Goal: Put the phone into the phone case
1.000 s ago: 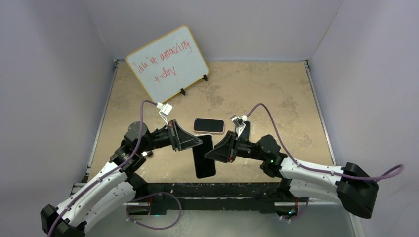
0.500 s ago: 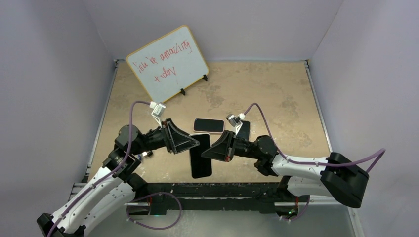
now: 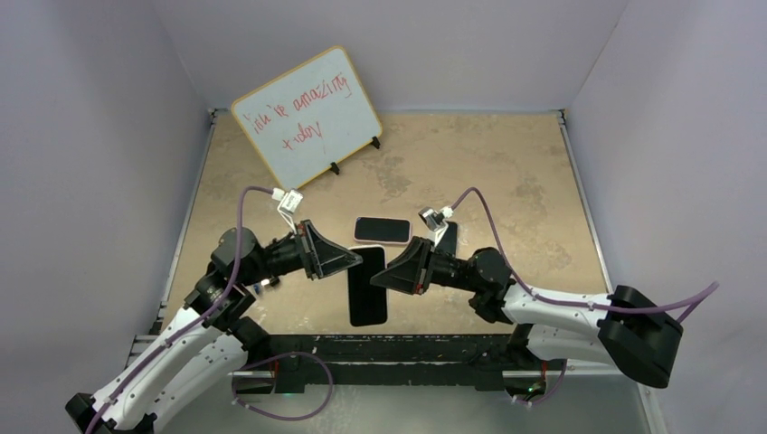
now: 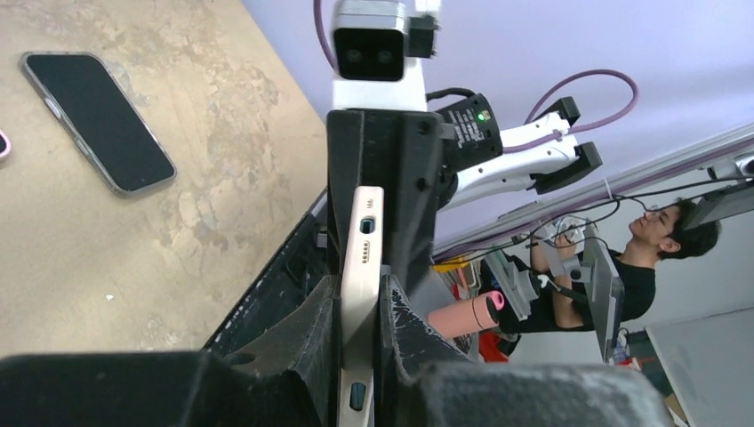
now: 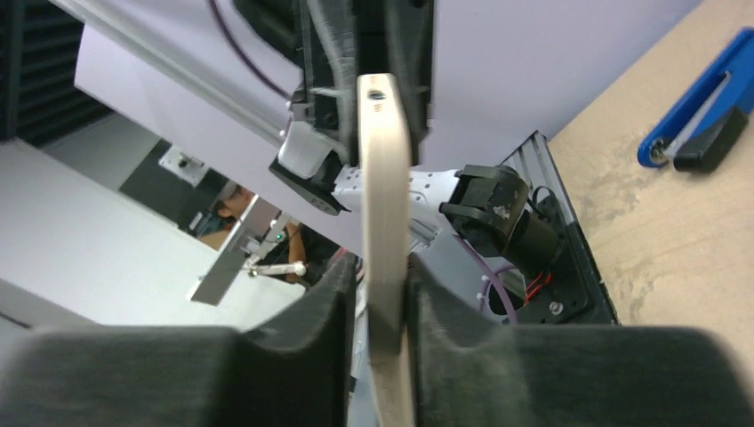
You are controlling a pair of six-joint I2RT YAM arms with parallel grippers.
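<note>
Held object: the phone (image 3: 368,287), screen up, lifted clear of the worktop (image 3: 506,172) near its front edge, between the two arms.
Left gripper (image 3: 357,262): fingers (image 4: 311,331) closed on the phone's left long edge; the wrist view shows its pale side rail (image 4: 362,240) pinched between them.
Right gripper (image 3: 378,274): fingers (image 5: 313,302) closed on the opposite long edge; its own wrist view shows the same pale rail (image 5: 384,160) standing between the pads.
Another phone (image 3: 382,230): pink-rimmed, lying flat on the worktop just beyond the held phone and apart from it.
Third phone (image 4: 98,120): dark, flat on the worktop to the right of the pink-rimmed one, untouched.
Whiteboard (image 3: 306,116): propped at the far left, well away from the work.
Step in hand: two-armed carry of the phone; it is already in a pale case.
Next move, as judged: make sure the phone is seated all round in the pale case, then lower it to the worktop.
</note>
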